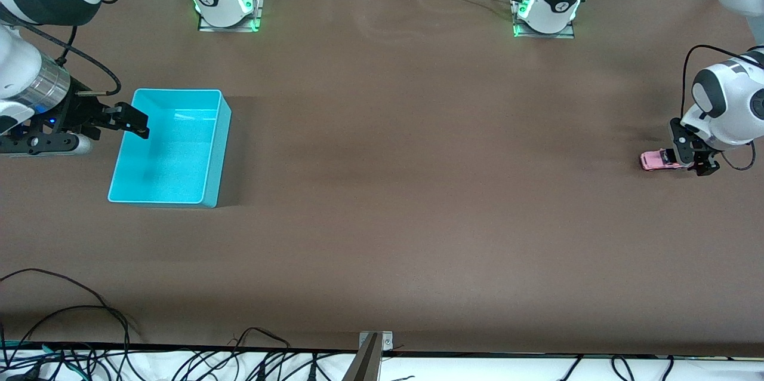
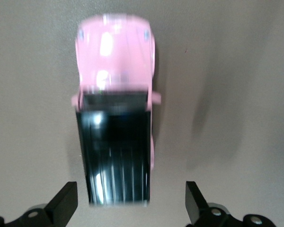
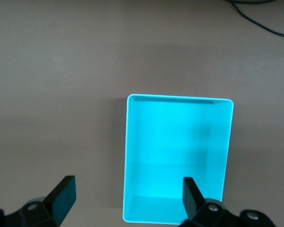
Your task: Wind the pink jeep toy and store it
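Left wrist view shows the left gripper (image 2: 130,203) with fingers (image 2: 66,201) apart, straddling the black-roofed rear of the pink jeep toy (image 2: 116,118), which sits on the worktop (image 1: 388,220) at the left arm's end. Closing off-centre would likely skew or roll it away. The right gripper (image 1: 134,121), fingers spread, waits over the turquoise bin (image 1: 218,148).
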Motion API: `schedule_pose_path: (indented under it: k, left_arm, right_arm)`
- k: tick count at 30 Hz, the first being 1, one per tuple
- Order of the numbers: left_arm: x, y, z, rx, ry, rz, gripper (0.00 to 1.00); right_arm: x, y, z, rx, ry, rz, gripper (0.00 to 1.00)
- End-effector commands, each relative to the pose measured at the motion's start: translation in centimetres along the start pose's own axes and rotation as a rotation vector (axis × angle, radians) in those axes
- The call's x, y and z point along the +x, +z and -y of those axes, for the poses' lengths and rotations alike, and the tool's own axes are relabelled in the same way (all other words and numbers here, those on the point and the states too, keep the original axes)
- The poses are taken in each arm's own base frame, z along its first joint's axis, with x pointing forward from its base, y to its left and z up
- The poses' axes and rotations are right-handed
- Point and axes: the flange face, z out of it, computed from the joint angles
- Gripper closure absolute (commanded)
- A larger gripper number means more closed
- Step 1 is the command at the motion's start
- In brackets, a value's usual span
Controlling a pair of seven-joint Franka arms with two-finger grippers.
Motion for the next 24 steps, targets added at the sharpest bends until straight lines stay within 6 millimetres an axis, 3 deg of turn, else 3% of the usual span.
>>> schedule_pose_path:
  k: [1, 7, 13, 19, 24]
  left_arm:
    - [-0.3, -1.0, 0.3, -0.002, 0.018, -0.018, 0.00]
    - [-0.3, -1.1, 0.3, -0.001, 0.015, -0.018, 0.00]
    - [-0.3, -2.7, 1.2, 0.032, 0.013, -0.014, 0.00]
    - [1.1, -3.7, 2.1, 0.065, -0.072, -0.046, 0.00]
    - [3.7, -5.6, 3.4, 0.098, -0.174, -0.089, 0.00]
  right_arm:
    - [-0.1, -0.2, 0.1, 0.010, 0.009, -0.008, 0.00]
    - [-0.1, -0.1, 0.1, 0.010, 0.009, -0.007, 0.00]
    - [-0.1, -0.1, 0.1, 0.010, 0.009, -0.007, 0.00]
    - [-0.1, -0.1, 0.1, 0.010, 0.009, -0.007, 0.00]
    - [-0.1, -0.2, 0.1, 0.010, 0.009, -0.008, 0.00]
